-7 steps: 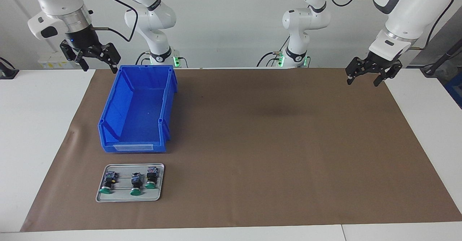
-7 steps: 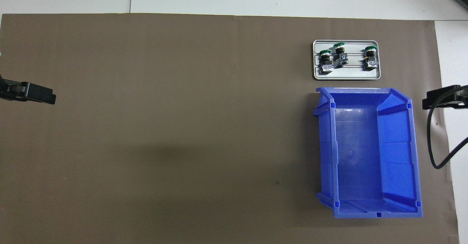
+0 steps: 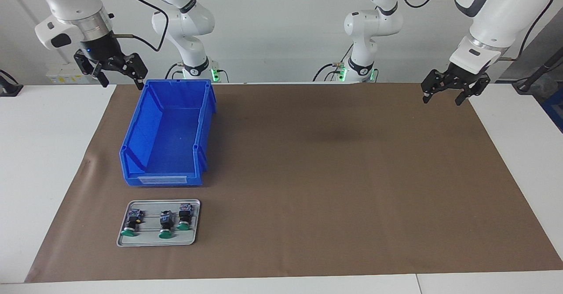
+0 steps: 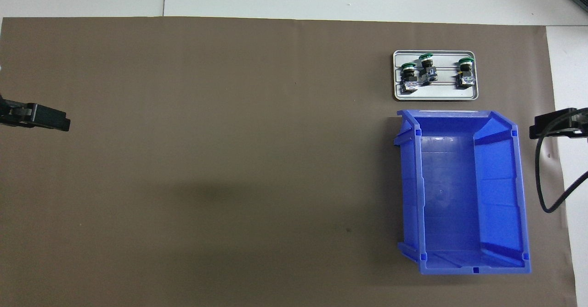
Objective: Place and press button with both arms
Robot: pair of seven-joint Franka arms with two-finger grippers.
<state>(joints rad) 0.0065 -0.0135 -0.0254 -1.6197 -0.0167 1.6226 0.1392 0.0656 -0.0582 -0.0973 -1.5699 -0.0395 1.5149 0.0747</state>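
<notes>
In the facing view, starting at the right arm's end of the table, the right gripper (image 3: 118, 75) hangs in the air over the edge of the brown mat (image 3: 334, 175), just beside the corner of the blue bin (image 3: 151, 176) that lies nearest the robots; its black fingers are spread apart and hold nothing. The bin stands open and bare inside, its long axis running away from the robots, its lower labelled end turned away from them. Just past that end, farther from the robots, lies a small grey tray (image 3: 123, 237) carrying three push-button switches (image 3: 160, 224) in a row. Each lies on its side with its long axis running away from the robots: a round green mushroom cap at the end farthest from them, a short black body behind it, and a pale blocky base toward the bin. The three look alike, and nothing shown tells which one is the task's button. The switches are apart from each other, the middle one set slightly farther from the robots than its neighbours, and neither gripper is near them. The middle of the mat shows only a faint dark smudge. At the left arm's end, the left gripper (image 3: 443, 92) hovers over the mat's edge near the robots, its fingers likewise spread wide and bare.
</notes>
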